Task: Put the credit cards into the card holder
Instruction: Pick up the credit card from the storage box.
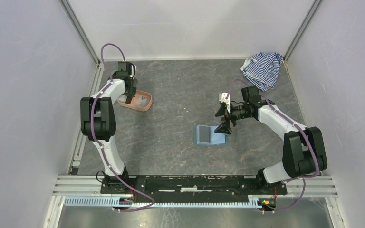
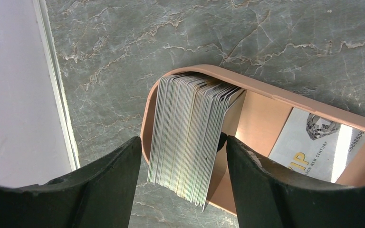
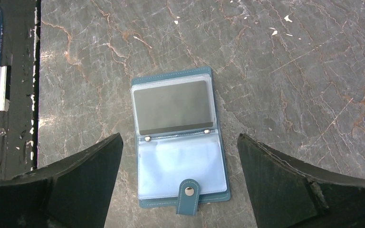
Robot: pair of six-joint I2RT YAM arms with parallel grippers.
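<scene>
Lettering: loose card (image 2: 309, 147), whitish, printed with gold "IP", a small line ending "NEW CENTURY", a grey diamond emblem and a run of digits, mostly 8s, along one edge; no other writing legible.

Containers: tray (image 2: 266, 92), salmon-pink oval, at the left rear of the surface (image 1: 180, 90); it holds a thick stack of credit cards (image 2: 185, 137) standing on edge against one end, and the loose card flat on its floor; card holder (image 3: 180, 142), teal, lying open flat near the middle of the surface, snap tab (image 3: 188, 192) at its right edge; dark card (image 3: 173, 107) in one clear sleeve, the other sleeve showing pale blue lining only.

Left pincer (image 2: 181, 142): partly open, jaws straddling the stack; one finger touching or nearly touching it, a narrow gap at the other; no firm grip seen.

Right pincer (image 3: 179, 137): fully open, hanging above the card holder, holding nothing.

Also: striped cloth (image 1: 263, 69), blue-and-white, crumpled in the right rear corner.
</scene>
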